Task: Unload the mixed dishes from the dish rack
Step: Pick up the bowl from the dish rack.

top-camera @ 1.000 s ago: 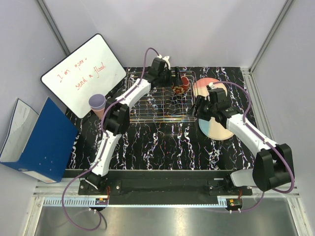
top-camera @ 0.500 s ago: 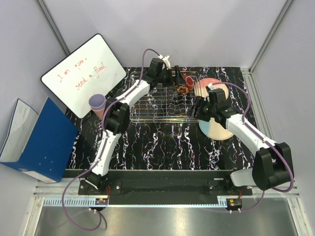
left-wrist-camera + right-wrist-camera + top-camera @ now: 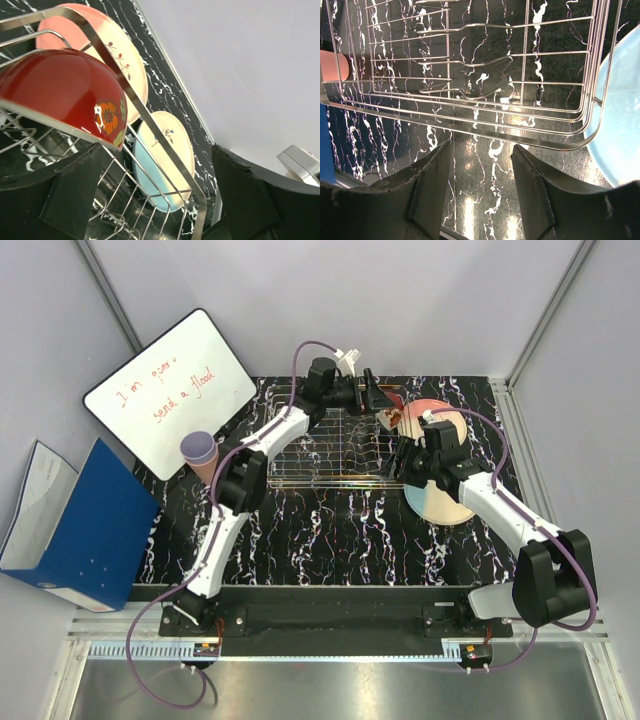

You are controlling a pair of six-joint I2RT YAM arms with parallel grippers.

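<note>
- The glossy red bowl (image 3: 55,87) looks like the last dish to unload. It leans tipped against the thin wires at the far right corner of the dish rack (image 3: 300,445).
- The left gripper (image 3: 156,155) hovers beside it, fingers wide apart and clamping nothing.
- The right gripper (image 3: 482,185) hangs low at the rack's near right corner, fingers partly apart and empty.
- The pink plate (image 3: 125,60) and blue plate (image 3: 438,502) lie flat near the counter's (image 3: 330,530) right edge. The lavender cup (image 3: 197,447) sits on the salmon-pink cup (image 3: 205,468) at the left edge.
- Next, I'd guess, the left fingers must straddle the bowl's rim. The curved glaze looks slippery.
</note>
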